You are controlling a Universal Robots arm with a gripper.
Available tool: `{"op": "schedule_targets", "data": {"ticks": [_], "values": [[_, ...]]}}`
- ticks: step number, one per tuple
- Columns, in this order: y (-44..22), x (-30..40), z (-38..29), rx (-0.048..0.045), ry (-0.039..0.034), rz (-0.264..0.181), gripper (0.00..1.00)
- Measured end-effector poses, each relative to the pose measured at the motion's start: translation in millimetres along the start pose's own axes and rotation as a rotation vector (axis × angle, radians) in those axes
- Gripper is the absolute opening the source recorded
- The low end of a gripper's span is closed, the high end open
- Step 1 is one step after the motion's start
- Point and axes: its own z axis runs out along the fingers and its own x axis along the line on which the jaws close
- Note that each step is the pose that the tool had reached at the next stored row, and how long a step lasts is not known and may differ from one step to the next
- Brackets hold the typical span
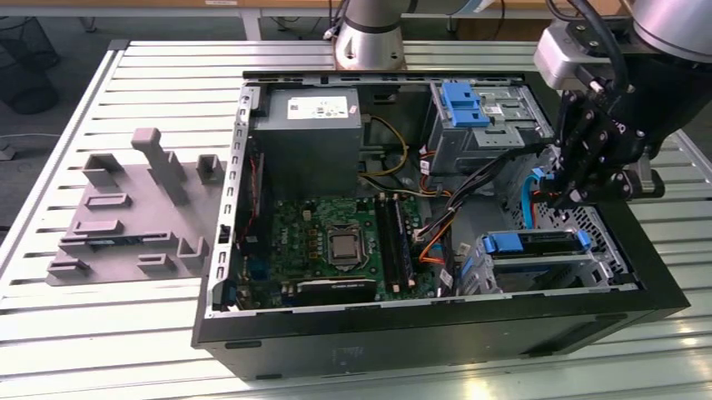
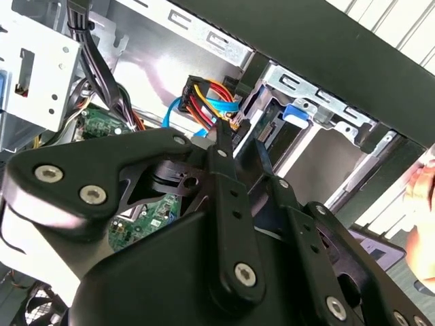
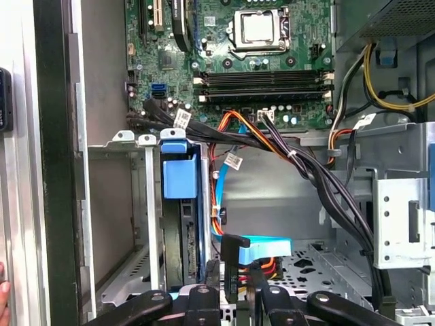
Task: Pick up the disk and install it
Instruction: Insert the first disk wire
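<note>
- Gripper: hangs inside the open computer case, at the exterior view's right; fingers drawn close together, empty beside the colored cable bundle, as far as the first wrist view shows.
- Disk: seated in the drive cage just below the gripper, nearer the case front; blue rail end facing up; long axis across the cage.

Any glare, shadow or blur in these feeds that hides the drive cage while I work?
Exterior view: window light glares on the slatted table; the gripper hangs dark over the cage. Second wrist view: gripper linkage looms close, and glare whitens the case wall. First wrist view: evenly lit; the disk sits shaded in its bay.
</note>
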Motion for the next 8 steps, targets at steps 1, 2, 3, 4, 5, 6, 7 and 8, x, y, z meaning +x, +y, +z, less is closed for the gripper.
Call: {"op": "schedule_targets", "data": {"ticks": [1,2,3,4,5,6,7,8], "values": [[0.2,0.0,0.4,0.0013,0.0007,0.0,0.3],[0.4,0.0,0.7,0.0019,0.0008,0.001,0.3],[0.6,0.0,1.0,0.0024,0.0009,0.001,0.3],[0.6,0.0,1.3,0.0027,0.0009,0.002,0.3],[0.7,0.0,1.6,0.003,0.0008,0.002,0.29],[0.7,0.0,1.8,0.0032,0.0009,0.002,0.29],[0.7,0.0,1.7,0.0033,0.0011,0.002,0.22],[0.7,0.0,1.8,0.0033,0.0011,0.002,0.16]]}}
